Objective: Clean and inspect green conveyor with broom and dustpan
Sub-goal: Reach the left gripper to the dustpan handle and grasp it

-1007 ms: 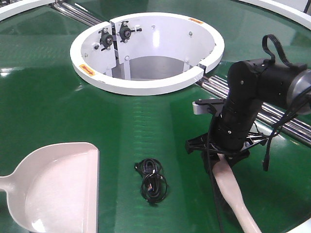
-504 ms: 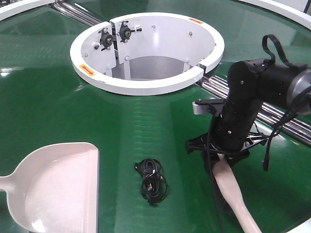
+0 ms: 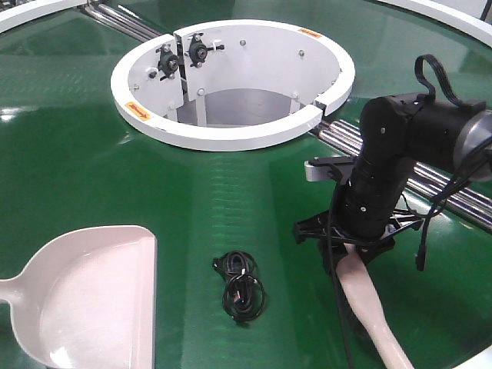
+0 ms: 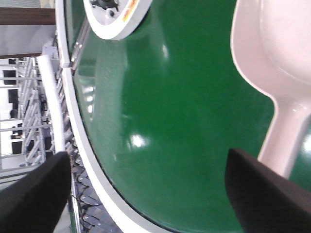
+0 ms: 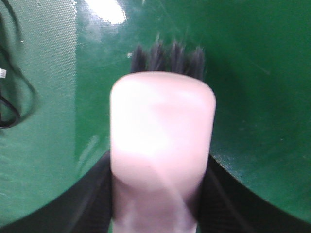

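Well, from where I stand, the right end effector (image 3: 355,247) is clenched around the broom (image 3: 373,307). Its dark fingers press both sides of the pale pink handle, and the head trails toward the near edge of the front view. The wrist view shows the dark bristles (image 5: 167,56) poking out beyond the head, over the glossy green conveyor (image 3: 84,169). I cannot tell whether they touch the belt.

The dustpan (image 3: 92,300) lies flat on the belt at the near left, well apart from the broom. Its straight front lip faces right and its handle runs off the left edge. Between the two lies a small black cable (image 3: 240,286), coiled loosely on the green surface.

The left end effector (image 4: 146,194) is released, its two dark fingers spread wide with only belt between them. The dustpan's handle lies just beside one finger, not gripped.

Farther back, the white ring (image 3: 231,138) frames the round opening. Behind the right arm, chrome roller bars (image 3: 430,184) run slantwise across the belt.
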Tool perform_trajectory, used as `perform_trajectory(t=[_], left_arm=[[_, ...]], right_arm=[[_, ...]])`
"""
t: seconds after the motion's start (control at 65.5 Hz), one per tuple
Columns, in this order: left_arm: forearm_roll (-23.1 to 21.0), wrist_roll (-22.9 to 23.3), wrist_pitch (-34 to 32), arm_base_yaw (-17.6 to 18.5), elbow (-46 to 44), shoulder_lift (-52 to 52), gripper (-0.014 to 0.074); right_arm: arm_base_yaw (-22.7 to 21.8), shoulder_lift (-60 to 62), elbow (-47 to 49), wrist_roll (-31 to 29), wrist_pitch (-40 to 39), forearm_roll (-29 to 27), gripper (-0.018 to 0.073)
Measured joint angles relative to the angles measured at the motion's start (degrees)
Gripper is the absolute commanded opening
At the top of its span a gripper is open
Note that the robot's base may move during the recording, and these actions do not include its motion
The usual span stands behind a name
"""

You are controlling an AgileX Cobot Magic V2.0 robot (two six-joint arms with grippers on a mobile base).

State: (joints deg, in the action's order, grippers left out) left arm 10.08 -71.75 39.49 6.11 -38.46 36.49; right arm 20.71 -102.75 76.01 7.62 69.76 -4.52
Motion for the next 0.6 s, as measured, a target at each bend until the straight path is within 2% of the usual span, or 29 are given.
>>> perform_trajectory(t=[0.122,0.29,0.412,0.488,0.595], left_arm=[[1.6,0.0,5.7,0.0,-0.7,1.5,0.0591],[5.4,0.0,19.7,0.0,-5.8,9.5,0.0591],[8.0,0.0,27.6,0.0,-10.5,16.3,0.0591],[9.5,0.0,30.4,0.0,-12.7,20.2,0.0591],[11.6,0.1,31.0,0.0,-14.3,25.9,0.0591]], right_arm=[[0.0,0.0,0.0,0.0,0.0,0.0,-0.0002],[0.0,0.0,0.0,0.0,0.0,0.0,-0.0002],[0.0,0.0,0.0,0.0,0.0,0.0,-0.0002],[0.0,0.0,0.0,0.0,0.0,0.0,-0.0002],[0.0,0.0,0.0,0.0,0.0,0.0,-0.0002]])
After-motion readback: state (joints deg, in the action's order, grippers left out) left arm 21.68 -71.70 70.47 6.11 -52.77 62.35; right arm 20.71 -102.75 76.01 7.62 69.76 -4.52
